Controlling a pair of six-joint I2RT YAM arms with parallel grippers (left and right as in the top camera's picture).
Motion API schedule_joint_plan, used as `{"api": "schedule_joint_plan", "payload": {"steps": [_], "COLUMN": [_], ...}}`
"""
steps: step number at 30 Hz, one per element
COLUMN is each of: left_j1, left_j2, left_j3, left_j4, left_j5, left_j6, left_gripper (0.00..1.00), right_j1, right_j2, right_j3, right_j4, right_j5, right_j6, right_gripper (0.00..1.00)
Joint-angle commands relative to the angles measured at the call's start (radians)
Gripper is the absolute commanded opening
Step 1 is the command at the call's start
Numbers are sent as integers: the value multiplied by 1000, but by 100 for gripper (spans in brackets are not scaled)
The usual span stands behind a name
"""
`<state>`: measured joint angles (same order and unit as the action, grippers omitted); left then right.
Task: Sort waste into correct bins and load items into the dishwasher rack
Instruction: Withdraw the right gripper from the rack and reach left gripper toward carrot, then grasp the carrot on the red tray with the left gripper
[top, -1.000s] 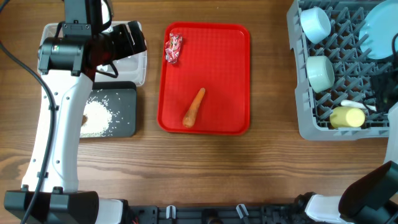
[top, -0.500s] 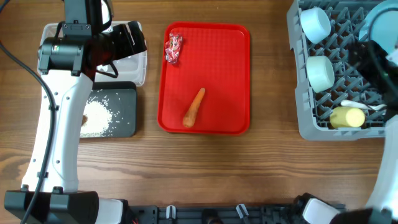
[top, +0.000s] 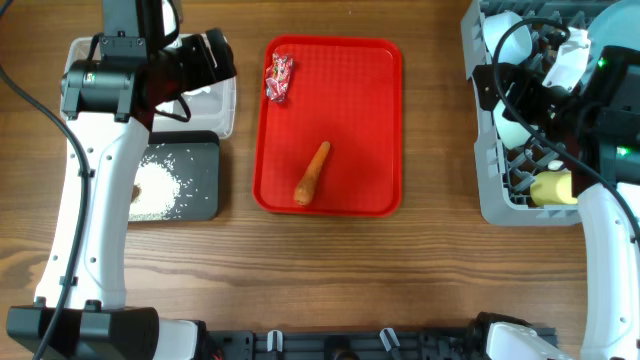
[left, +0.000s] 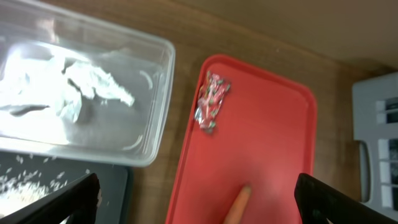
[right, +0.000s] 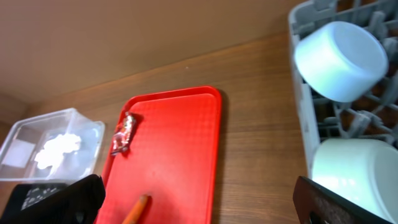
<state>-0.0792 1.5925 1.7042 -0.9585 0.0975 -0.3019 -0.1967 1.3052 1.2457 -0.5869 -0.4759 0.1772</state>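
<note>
My left hand (left: 198, 204) was spread wide with nothing between its fingers, hanging over the right end of the clear tub (left: 158, 74). The crumpled tissue (left: 68, 90) lay inside that tub. The black tub (top: 205, 180) sat just beside it on the bench (top: 430, 270), with the loose rice (top: 160, 185) scattered across its floor.

The red tray (top: 360, 120) lay between the tubs and the grey rack (top: 490, 205). The candy wrapper (top: 279, 77) rested in the tray's far left corner. The carrot (top: 312, 173) lay slantwise toward the near edge, well apart from the wrapper.

My right hand (right: 199, 202) was also wide and empty, poised over the left side of the rack. Its wrist camera showed one pale blue bowl (right: 339, 53) tipped among the prongs and the second bowl (right: 351, 174) in the next row nearer me. The yellow cup (top: 555, 187) lay in the rack's near row, partly hidden by the arm.
</note>
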Motion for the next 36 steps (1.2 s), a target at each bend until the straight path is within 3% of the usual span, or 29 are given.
{"api": "schedule_joint_plan", "payload": {"steps": [1, 4, 7, 10, 17, 23, 26, 30, 36], "left_j1": [3, 3, -5, -67, -336, -472, -493, -480, -457], "left_j2": [7, 6, 16, 45, 229, 411, 487, 528, 529], "left_j3": [-3, -3, -3, -3, -3, -3, -3, -3, -29], "left_j4": [11, 0, 13, 3, -66, -84, -121, -196, -231], "left_j5": [21, 71, 233, 301, 32, -28, -43, -43, -39], "left_j6": [-47, -47, -41, 40, 98, 119, 118, 115, 142], "left_gripper": [100, 100, 100, 98, 95, 82, 76, 76, 83], "right_j1": [-34, -69, -111, -147, -164, -164, -164, -164, -164], "right_j2": [6, 6, 6, 6, 7, 7, 7, 7, 8], "right_j3": [12, 12, 12, 11, 11, 11, 11, 11, 11], "right_j4": [-19, -28, -28, -31, -60, -82, -88, -87, -87], "right_j5": [36, 36, 37, 43, 80, 118, 121, 121, 121], "right_j6": [-21, -16, 41, 70, 66, 65, 59, 59, 59], "right_gripper": [100, 100, 100, 100, 100, 100, 100, 100, 100]}}
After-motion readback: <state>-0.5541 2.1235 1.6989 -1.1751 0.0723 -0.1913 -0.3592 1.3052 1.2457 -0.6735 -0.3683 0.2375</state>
